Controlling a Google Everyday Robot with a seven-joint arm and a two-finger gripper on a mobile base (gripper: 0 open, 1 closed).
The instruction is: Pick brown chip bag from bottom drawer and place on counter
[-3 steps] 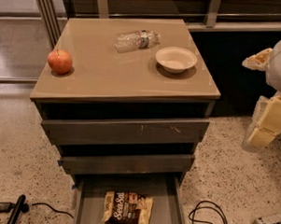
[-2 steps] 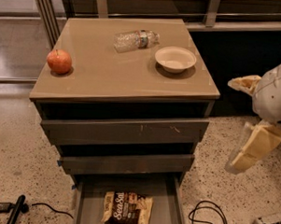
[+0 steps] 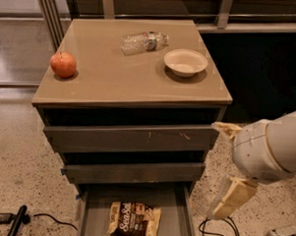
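The brown chip bag (image 3: 133, 220) lies flat on the floor of the open bottom drawer (image 3: 96, 205), white "Sea Salt" lettering up. The beige counter (image 3: 115, 79) tops the grey cabinet above it. My gripper (image 3: 216, 170) hangs to the right of the cabinet, level with the two upper drawers. It is open and empty. One tan finger (image 3: 226, 129) points at the cabinet's right edge and the other finger (image 3: 232, 198) angles down toward the floor. It is above and right of the bag, not touching it.
On the counter lie a red apple (image 3: 63, 64) at the left, a clear plastic bottle (image 3: 143, 42) on its side at the back, and a white bowl (image 3: 185, 62) at the right. Black cables (image 3: 217, 233) lie on the speckled floor right of the drawer, and a black object (image 3: 15, 221) lies at the left.
My arm has swung left and down, from the right edge of the view toward the cabinet's right side. The bag, the drawer and the things on the counter have not moved.
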